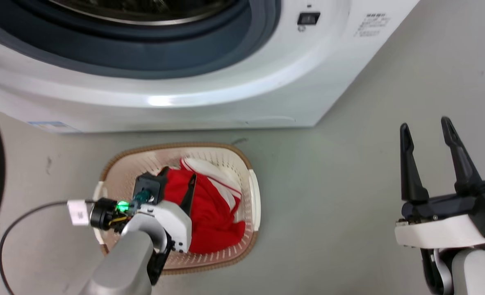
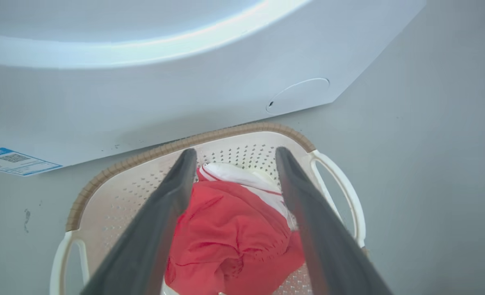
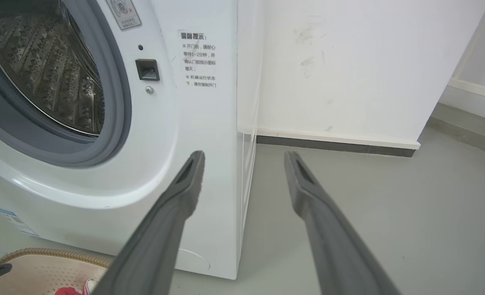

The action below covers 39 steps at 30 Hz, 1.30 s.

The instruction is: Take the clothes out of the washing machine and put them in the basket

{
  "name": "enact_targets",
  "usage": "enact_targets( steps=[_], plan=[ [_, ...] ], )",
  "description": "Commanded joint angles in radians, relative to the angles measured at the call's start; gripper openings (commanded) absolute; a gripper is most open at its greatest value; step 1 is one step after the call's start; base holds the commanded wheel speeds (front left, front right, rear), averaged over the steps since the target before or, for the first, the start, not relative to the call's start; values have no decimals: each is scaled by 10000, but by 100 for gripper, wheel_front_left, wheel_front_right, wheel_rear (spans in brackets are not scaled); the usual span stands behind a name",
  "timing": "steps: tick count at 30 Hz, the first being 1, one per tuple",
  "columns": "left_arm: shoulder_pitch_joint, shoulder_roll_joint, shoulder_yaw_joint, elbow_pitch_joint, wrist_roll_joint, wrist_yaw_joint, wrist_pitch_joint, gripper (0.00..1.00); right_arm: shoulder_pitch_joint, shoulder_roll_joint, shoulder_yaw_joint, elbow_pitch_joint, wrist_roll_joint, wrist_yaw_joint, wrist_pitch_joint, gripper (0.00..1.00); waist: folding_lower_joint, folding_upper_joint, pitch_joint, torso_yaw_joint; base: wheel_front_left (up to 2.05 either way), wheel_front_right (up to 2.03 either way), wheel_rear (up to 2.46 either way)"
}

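Holding my left gripper point(image 2: 235, 157) spread and empty above the red garment point(image 2: 226, 241) in the basket point(image 2: 144, 155), I am judging it limp, light, pinchable at any fold.

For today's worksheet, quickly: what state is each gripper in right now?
Left gripper: open, above the clothes in the basket.
Right gripper: open, holding nothing.

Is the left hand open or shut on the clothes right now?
Open. The left hand shows its fingers wide apart in its wrist view, with the red clothes lying loose in the basket.
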Motion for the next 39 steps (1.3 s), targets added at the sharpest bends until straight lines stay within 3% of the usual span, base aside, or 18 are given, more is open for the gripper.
enact_targets(
  steps=[1, 8, 22, 29, 39],
  plan=[
    [363, 27, 216, -337, 127, 113, -47, 100, 204, 0, -20, 60, -46, -7, -23, 100, 1, 0, -691, 322, 0, 0, 0],
    [1972, -137, 1797, -2800, 1158, 631, -37, 100, 723, -2, -131, 173, -131, -7, -23, 100, 1, 0, -1689, 579, 0, 0, 0],
    [4528, -1044, 4138, -6496, 2921, 749, -38, 100, 1848, -3, -160, 420, -4, -7, -23, 100, 1, 0, -3524, 795, 0, 0, 0],
    [5463, -1434, 4780, -7611, 3381, 663, -39, 100, 2245, -3, -112, 465, -6, -7, -23, 100, 1, 0, -4119, 830, 0, 0, 0],
    [6294, -1656, 5109, -7801, 3662, 434, -39, 100, 2674, -2, -207, 552, 139, -7, -23, 100, 1, 0, -4582, 834, 0, 0, 0]
  ],
)
